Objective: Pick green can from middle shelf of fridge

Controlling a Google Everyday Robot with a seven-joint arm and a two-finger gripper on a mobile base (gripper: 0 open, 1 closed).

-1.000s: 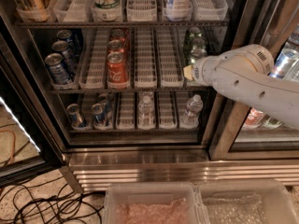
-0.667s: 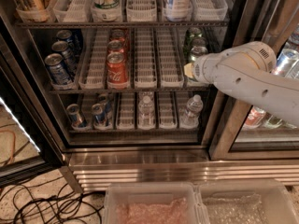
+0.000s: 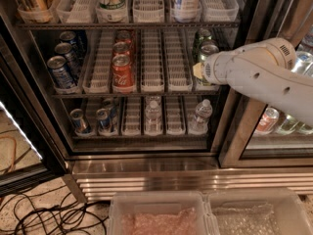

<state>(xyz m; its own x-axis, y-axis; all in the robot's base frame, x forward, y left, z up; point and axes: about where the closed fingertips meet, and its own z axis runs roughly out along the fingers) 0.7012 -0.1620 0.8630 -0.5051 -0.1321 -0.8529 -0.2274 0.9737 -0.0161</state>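
The fridge stands open in front of me. Its middle shelf holds white lane trays. Two green cans stand in the rightmost lane, one behind the other; the front green can shows its silver top just above my arm. My white arm reaches in from the right, and its gripper is at the front of that lane, right against the front green can and covering its lower body.
Blue cans fill the left lane and red cans the third. Water bottles and cans stand on the lower shelf. The dark door frame is behind the arm. Plastic bins and cables lie below.
The arm's tip has risen slightly at the front of the right lane. The front green can has moved up with it.
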